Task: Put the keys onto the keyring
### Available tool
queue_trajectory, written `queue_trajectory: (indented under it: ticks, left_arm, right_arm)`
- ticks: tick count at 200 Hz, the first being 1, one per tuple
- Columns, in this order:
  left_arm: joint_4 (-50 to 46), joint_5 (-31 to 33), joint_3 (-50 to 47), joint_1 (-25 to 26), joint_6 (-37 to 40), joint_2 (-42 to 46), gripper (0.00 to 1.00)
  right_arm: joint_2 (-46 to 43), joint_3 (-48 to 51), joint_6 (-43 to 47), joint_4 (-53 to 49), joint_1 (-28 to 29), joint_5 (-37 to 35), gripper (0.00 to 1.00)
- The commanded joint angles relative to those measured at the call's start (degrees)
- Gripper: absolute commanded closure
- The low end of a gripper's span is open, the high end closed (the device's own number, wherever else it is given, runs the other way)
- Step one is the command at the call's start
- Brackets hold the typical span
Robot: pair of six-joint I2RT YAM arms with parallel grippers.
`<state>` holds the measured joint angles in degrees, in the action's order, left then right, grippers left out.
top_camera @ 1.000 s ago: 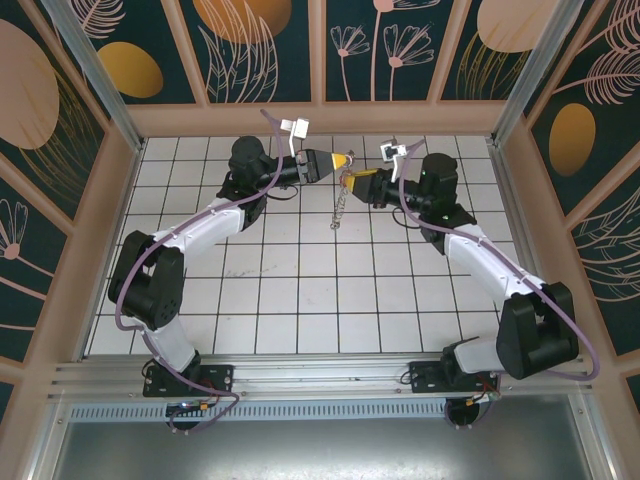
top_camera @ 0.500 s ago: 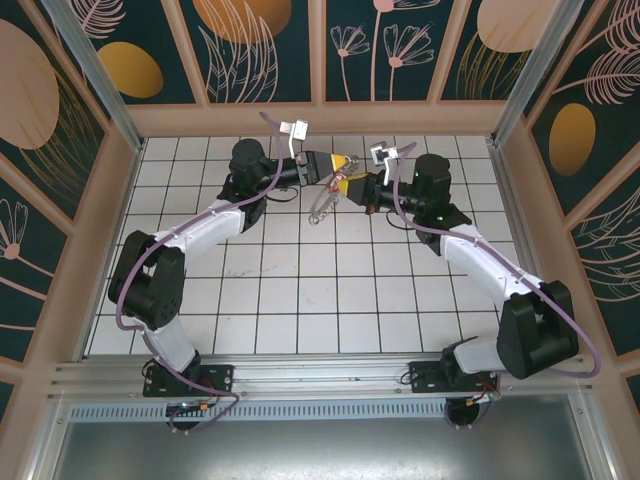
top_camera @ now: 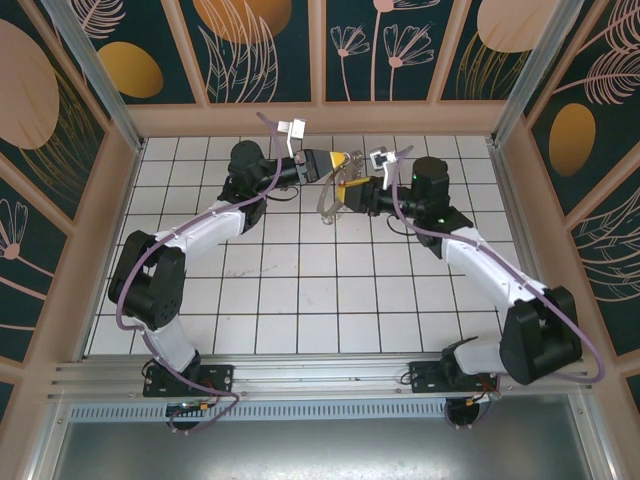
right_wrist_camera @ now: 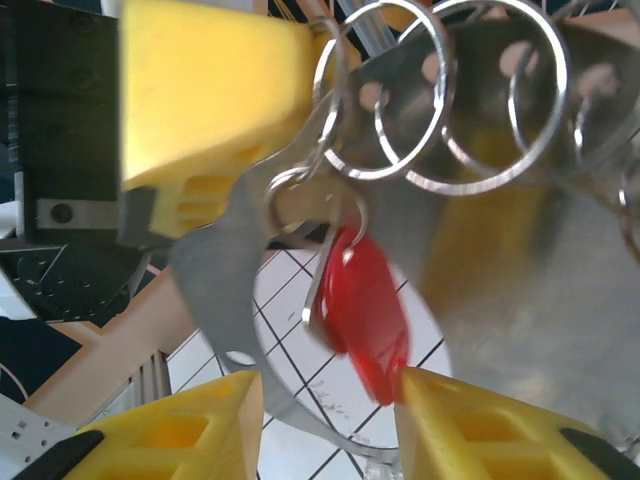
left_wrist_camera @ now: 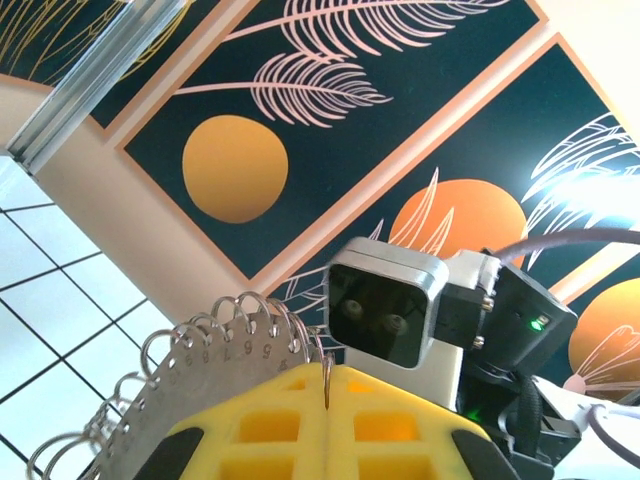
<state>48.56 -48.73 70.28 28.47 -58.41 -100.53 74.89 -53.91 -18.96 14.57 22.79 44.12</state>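
Keyring (left_wrist_camera: 150, 400) with stamped digits (left_wrist_camera: 232, 352) (barely legible)

Bright, even overhead light washes the white tiled floor (top_camera: 300, 300), leaving only faint, soft shadows on it. The left wrist view is sharp, a patch at its right edge blown out white. In the right wrist view the keyring (right_wrist_camera: 500, 260) and red key (right_wrist_camera: 365, 310) are close and blurred
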Motion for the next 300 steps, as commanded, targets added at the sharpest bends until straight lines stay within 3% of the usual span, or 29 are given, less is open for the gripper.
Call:
queue_trajectory:
  ticks: [1, 47, 100, 300]
  left_arm:
    - [6.0, 1.2, -0.9, 0.3, -0.4, 1.5, 1.00]
    - [8.8, 2.8, -2.4, 0.2, -0.7, 1.9, 1.00]
    - [9.7, 3.4, -3.5, 0.3, -0.6, 2.0, 1.00]
    - [9.0, 2.3, -2.2, 0.3, -0.6, 1.9, 1.00]
  right_arm:
    - [-6.3, 1.7, -2.8, 1.4, -1.2, -3.8, 0.58]
    - [-9.1, 6.7, -19.3, 17.6, -3.4, -12.3, 0.56]
    - [-2.6, 5.7, -33.2, 35.1, -2.7, -8.4, 0.62]
    - [4.4, 2.0, -33.9, 36.0, 0.1, -6.7, 0.65]
